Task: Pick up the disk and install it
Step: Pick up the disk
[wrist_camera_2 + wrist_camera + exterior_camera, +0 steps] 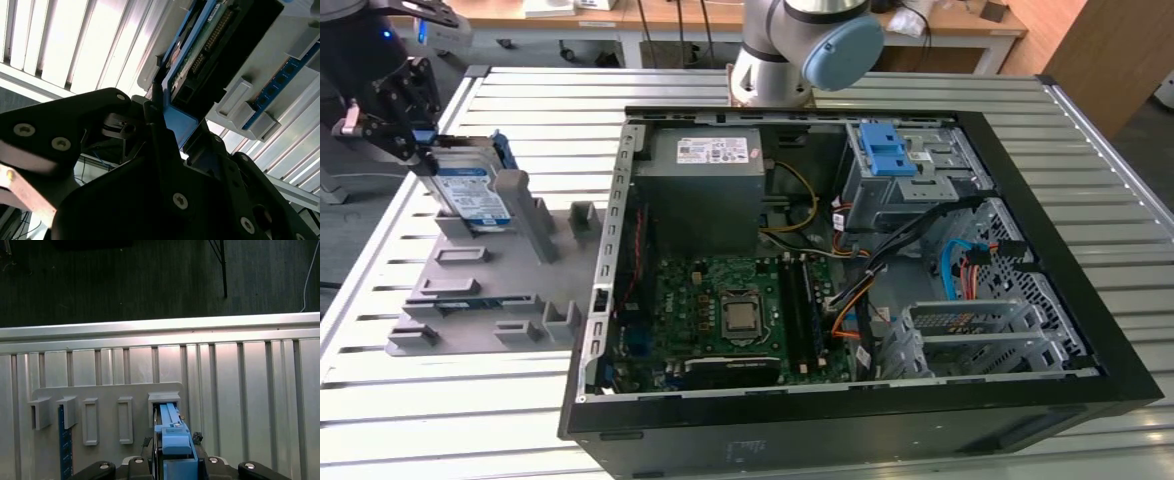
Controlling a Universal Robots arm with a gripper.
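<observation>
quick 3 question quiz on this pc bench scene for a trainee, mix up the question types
1. True or false: the disk already sits inside the computer case.
2. Multiple choice: what is the gripper shut on? A) the disk B) the power supply C) a cable
3. Short answer: in the exterior view, on which side of the computer case does the grey holder lie?

Key
1. False. The disk stands on edge at the holder, outside the case.
2. A
3. On the exterior view's left.
</observation>
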